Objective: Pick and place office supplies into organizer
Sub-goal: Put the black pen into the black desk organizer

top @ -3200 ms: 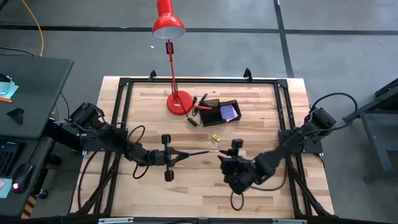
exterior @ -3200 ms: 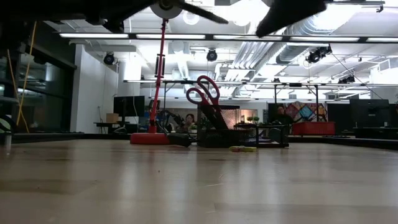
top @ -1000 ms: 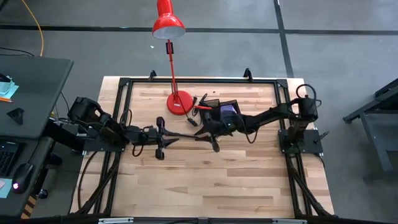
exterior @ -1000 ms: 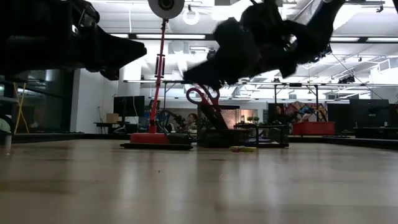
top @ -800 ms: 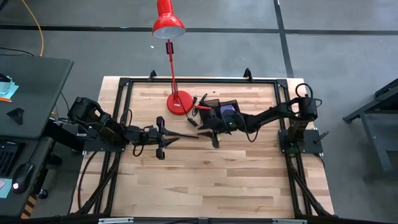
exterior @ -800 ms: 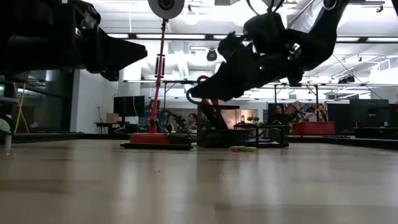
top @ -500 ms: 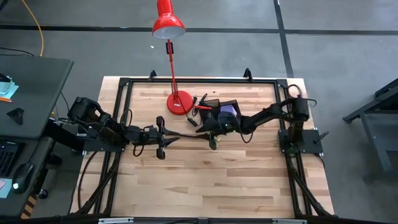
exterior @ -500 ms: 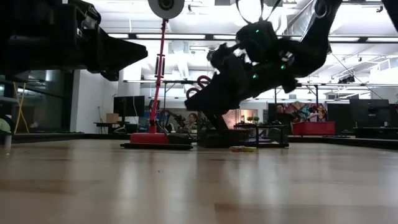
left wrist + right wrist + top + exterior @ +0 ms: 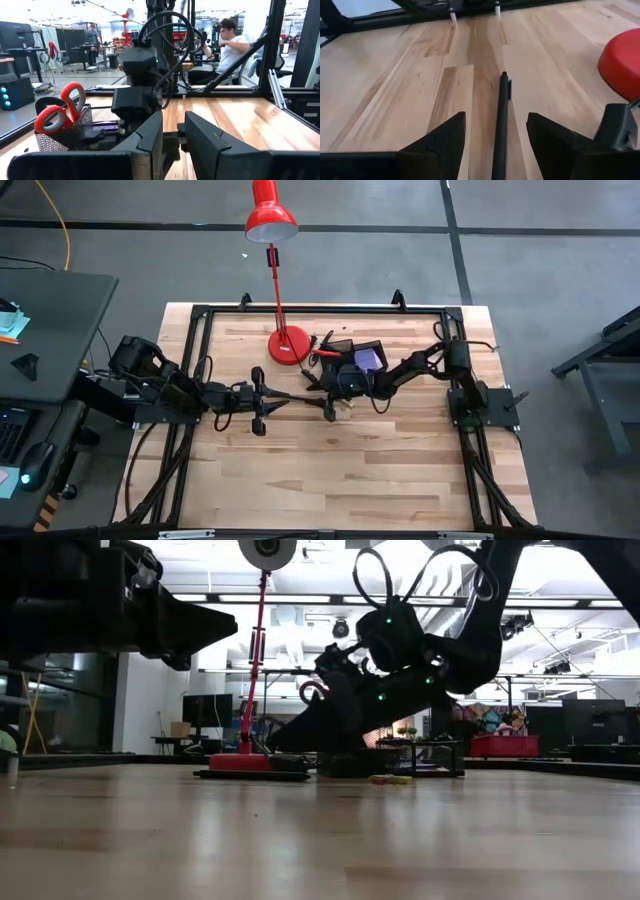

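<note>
— Right claw (image 9: 496,119) has its jaws apart, one on each side of a thin dark pen (image 9: 503,95) that seems to lie flat on the table (image 9: 395,90), near the organizer (image 9: 350,345). Left claw (image 9: 262,398) waits beside it.

— How will the pen handle?

— Light, stiff and smooth, I'd guess, so it may roll or swivel. Grip across the barrel near its middle to keep it from tipping.
</note>
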`<state>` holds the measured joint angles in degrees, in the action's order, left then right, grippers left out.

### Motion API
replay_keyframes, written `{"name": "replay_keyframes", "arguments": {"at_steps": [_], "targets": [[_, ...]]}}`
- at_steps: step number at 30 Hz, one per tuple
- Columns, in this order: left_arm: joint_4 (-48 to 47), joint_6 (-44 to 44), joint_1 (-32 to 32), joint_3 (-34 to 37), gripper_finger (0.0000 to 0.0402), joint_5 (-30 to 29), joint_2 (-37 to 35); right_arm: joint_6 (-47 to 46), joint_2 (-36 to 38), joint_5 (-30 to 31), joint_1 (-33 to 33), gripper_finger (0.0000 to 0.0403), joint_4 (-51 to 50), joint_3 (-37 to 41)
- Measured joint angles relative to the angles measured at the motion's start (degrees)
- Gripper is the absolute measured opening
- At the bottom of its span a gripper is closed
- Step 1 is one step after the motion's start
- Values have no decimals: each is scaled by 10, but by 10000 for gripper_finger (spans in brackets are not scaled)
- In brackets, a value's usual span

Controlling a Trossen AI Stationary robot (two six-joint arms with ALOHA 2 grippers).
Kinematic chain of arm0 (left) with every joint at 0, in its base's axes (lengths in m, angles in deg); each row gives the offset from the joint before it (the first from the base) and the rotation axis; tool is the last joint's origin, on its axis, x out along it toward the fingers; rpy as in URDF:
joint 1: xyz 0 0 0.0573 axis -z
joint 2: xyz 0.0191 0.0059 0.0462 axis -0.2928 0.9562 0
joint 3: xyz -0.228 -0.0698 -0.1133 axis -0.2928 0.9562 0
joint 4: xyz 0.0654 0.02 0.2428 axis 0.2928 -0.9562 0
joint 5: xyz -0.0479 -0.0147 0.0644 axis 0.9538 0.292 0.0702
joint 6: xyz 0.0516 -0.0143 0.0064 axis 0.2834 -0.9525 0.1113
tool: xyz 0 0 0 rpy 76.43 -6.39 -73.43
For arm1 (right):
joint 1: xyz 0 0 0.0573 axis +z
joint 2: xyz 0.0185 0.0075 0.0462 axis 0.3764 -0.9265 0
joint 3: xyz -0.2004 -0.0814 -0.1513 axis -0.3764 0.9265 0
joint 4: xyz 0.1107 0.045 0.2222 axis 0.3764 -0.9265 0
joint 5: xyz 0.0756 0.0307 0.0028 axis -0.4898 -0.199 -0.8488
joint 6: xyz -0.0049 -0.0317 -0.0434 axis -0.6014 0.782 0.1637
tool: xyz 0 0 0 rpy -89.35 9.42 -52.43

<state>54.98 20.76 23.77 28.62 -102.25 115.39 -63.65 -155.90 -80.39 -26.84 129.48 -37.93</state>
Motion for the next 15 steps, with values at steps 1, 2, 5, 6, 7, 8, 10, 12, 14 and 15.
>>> {"name": "replay_keyframes", "arguments": {"at_steps": [1,2,5,6,7,8,10,12,14,15], "targets": [[0,0,0,0,74,0,0,0,-2,1,0,203,0,-1],[0,-2,0,0,74,0,0,2,-7,6,1,203,8,0],[0,-4,0,0,74,0,0,-4,-19,16,8,197,9,2],[0,-4,0,0,74,0,0,-10,-20,18,11,193,12,2],[0,-4,0,0,74,0,0,-14,-20,20,16,190,11,2],[0,-4,0,0,74,0,0,-15,-19,28,22,186,8,2],[0,-4,0,0,74,0,0,-12,-19,59,31,179,2,2],[3,-4,0,0,74,0,0,-11,-19,92,40,172,0,2],[5,-5,0,0,74,0,0,-17,-19,116,49,165,3,2],[7,-5,0,0,74,0,0,-14,-19,126,52,162,3,2]]}}
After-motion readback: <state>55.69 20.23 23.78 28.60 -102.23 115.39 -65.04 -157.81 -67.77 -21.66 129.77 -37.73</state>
